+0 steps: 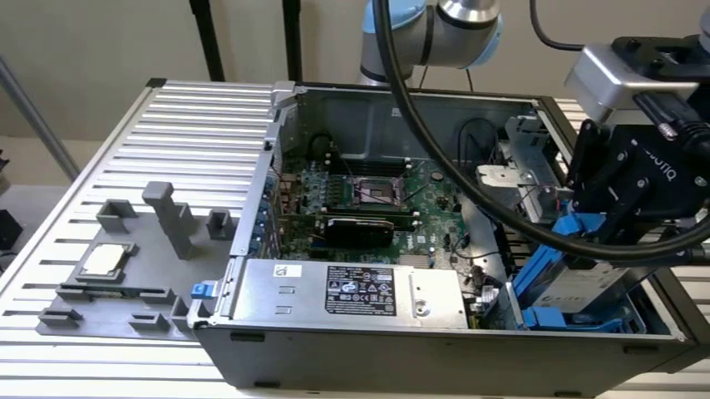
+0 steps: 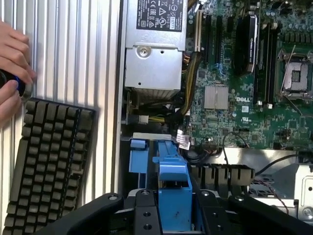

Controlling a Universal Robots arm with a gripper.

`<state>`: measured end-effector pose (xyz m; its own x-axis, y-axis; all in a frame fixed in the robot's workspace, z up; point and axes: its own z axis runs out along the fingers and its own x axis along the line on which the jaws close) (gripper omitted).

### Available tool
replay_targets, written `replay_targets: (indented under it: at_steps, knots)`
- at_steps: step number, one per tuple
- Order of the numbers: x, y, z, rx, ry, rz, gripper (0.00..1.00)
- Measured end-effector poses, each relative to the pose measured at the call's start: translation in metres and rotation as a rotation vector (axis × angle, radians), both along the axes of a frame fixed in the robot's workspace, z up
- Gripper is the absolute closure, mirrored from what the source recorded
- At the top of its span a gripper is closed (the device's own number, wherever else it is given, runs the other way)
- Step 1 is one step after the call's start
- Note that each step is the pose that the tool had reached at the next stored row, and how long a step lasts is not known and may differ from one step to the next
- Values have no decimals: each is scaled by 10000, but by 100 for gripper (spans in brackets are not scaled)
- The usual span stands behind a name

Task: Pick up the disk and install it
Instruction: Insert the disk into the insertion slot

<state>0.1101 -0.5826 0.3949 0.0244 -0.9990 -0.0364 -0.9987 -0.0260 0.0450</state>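
The disk (image 1: 584,285) is a silver-grey drive in a blue plastic carrier (image 1: 546,264). It hangs tilted on edge over the drive bay at the case's front corner, on the exterior view's right. My gripper (image 1: 596,239) comes down on it from above and is shut on its upper end. In the wrist view the blue carrier (image 2: 173,188) sits clamped between my black fingers (image 2: 142,215), with the bay's blue plastic (image 2: 138,156) just beyond it.
The open computer case (image 1: 444,349) holds a motherboard (image 1: 377,195) and a silver power supply with a black label (image 1: 344,291). A grey fixture with a small silver chip (image 1: 106,259) lies on the exterior view's left. A keyboard (image 2: 49,161) and a person's hand (image 2: 12,63) are beside the case.
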Motion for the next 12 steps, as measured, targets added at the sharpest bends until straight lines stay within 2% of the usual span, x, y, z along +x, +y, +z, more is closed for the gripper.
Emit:
replay_targets:
  at_steps: [12]
  knots:
    - [-1,55,-143,9,0,209,100]
